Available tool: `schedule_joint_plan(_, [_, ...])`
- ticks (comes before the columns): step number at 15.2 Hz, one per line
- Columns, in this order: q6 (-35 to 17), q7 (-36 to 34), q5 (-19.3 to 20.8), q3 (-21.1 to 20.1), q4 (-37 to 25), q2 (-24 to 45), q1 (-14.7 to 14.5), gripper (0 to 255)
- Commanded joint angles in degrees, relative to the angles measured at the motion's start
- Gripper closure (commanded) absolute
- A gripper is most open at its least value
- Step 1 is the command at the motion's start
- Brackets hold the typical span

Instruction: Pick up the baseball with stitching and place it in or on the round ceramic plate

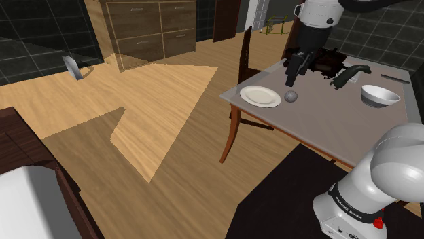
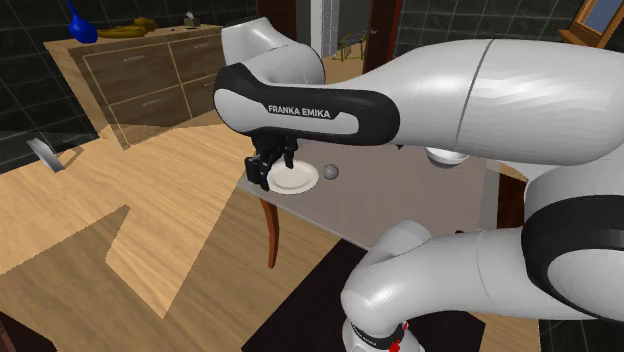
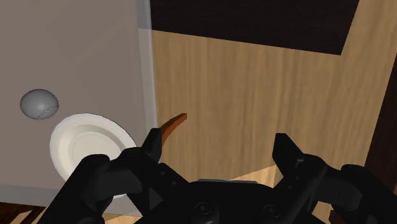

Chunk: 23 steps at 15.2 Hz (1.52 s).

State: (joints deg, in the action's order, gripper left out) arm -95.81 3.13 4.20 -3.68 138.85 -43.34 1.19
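Note:
A grey baseball with faint stitching lies on the grey table, just beside a round white plate near the table's corner. My black gripper hangs in the air off to one side of the ball, open, with nothing between its fingers. In the wrist view the baseball and the plate lie off to one side of the gripper, whose fingers stand wide apart over the floor past the table's edge. The second exterior view has the ball next to the plate, partly behind the gripper.
A white bowl stands further along the table, with dark objects behind it. A wooden chair stands at the table's far side. A wooden dresser lines the wall across the plank floor.

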Motion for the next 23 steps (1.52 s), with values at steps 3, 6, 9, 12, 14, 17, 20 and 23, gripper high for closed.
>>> schedule_joint_plan(3, [-2.5,2.4,1.6,2.1,1.6,0.7,0.9,0])
schedule_joint_plan(6, [-6.5,6.0,4.1,5.3,3.5,2.5,2.3,0])
schedule_joint_plan(9, [-10.6,9.5,6.4,8.4,4.6,5.1,3.7,0])
schedule_joint_plan(12, [-14.9,12.8,8.6,11.7,5.1,8.4,5.1,0])
schedule_joint_plan(14, [-17.8,15.1,9.8,13.8,5.0,11.0,5.9,0])
schedule_joint_plan(17, [-22.2,18.5,11.2,16.9,4.2,15.5,7.0,0])
schedule_joint_plan(20, [-26.4,22.0,12.1,19.9,2.8,20.6,7.9,0])
schedule_joint_plan(23, [-30.4,25.7,12.1,22.9,0.6,26.2,8.5,0])
